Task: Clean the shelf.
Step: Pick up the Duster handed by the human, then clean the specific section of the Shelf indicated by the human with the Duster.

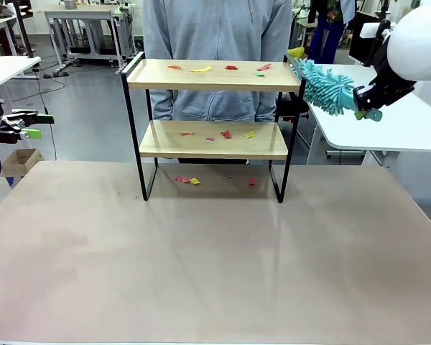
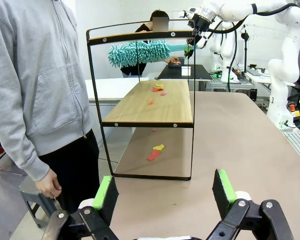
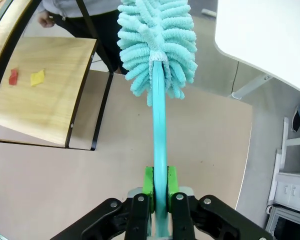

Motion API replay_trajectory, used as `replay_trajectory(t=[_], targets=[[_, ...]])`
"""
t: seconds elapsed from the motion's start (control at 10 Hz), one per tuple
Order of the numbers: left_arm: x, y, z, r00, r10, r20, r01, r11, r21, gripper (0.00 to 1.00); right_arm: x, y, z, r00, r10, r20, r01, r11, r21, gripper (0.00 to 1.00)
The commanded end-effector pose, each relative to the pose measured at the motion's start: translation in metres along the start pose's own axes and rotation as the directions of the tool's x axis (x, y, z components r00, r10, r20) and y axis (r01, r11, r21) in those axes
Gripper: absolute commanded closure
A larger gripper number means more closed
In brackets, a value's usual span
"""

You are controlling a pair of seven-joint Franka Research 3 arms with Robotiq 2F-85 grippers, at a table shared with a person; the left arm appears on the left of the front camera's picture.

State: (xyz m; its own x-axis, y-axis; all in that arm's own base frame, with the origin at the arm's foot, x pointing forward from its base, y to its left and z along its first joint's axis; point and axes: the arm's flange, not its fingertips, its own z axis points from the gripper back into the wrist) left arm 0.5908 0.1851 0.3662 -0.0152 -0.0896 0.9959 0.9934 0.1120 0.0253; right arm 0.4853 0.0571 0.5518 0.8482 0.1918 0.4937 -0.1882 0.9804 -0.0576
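Counter (image 1: 201,273) is stretching out in front of us, tan top. Left end effector (image 1: 30,132) is hanging off the counter's left edge, well apart from the shelf. In its wrist view we're seeing its fingers (image 2: 106,194) standing wide apart, gripping nothing.

Shelf (image 1: 215,80) is standing upright on the counter's far half, roughly centred, long side facing us. Scraps (image 1: 201,69) are lying on it, red, yellow and a bit of green. Several are sitting on the top board, a few on the lower board, and a few more on the counter under it.

Right end effector (image 1: 366,109) is hanging at the right, at top-board height, clamped on the duster (image 1: 323,86). In its wrist view the teal handle is running straight up between the green pads (image 3: 148,181), which are squeezing it from both sides. The fluffy head is pointing at the shelf's right end, just beside the top rail. We're not able to tell whether it is touching. From the right wrist the head is looking clear of the lower board.

Person (image 1: 215,29) in a grey hoodie is standing right behind the shelf at the far side, one hand (image 2: 50,186) hanging down.
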Motion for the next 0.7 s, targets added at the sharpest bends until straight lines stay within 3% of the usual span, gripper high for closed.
replay_trajectory(t=[0.0,0.6], targets=[[0.0021,-0.0002,-0.0004,1.0,-0.004,0.0,0.004,1.0,-0.001,0.0,0.0009,-0.0002,0.0023,1.0,-0.011,0.008,0.011,1.0,0.007,1.0],[0.0021,-0.0002,-0.0004,1.0,-0.004,0.0,0.004,1.0,-0.001,0.0,0.0009,-0.0002,0.0023,1.0,-0.011,0.008,0.011,1.0,0.007,1.0]])
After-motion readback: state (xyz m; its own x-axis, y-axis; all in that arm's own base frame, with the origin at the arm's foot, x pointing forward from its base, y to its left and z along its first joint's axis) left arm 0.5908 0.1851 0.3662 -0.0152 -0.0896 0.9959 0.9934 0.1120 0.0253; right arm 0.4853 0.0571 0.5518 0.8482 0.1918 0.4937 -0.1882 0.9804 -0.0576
